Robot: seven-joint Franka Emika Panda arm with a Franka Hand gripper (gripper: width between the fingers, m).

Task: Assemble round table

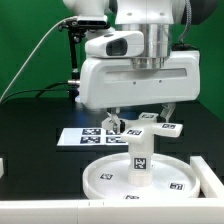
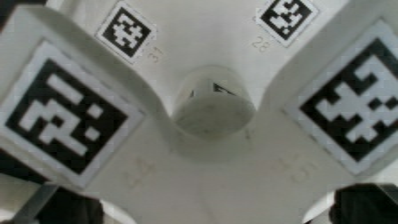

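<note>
The large round disc (image 1: 100,181) lies flat on the black table in the exterior view. The short thick cylinder leg (image 1: 140,160) stands upright at its centre. The cross-shaped foot (image 1: 135,129) sits level right above the leg's top; I cannot tell whether they touch. My gripper (image 1: 139,118) comes straight down on the foot, one finger on each side. In the wrist view the foot (image 2: 196,170) fills the picture, with tagged arms and a round centre socket (image 2: 214,108). The dark fingertips (image 2: 45,205) are at its sides, and the gripper (image 2: 205,208) is open. Disc and leg are visible there.
The marker board (image 1: 84,136) lies flat behind the disc, toward the exterior view's left. A white rail (image 1: 40,213) runs along the near table edge, and a white block (image 1: 212,178) stands at the exterior view's right of the disc.
</note>
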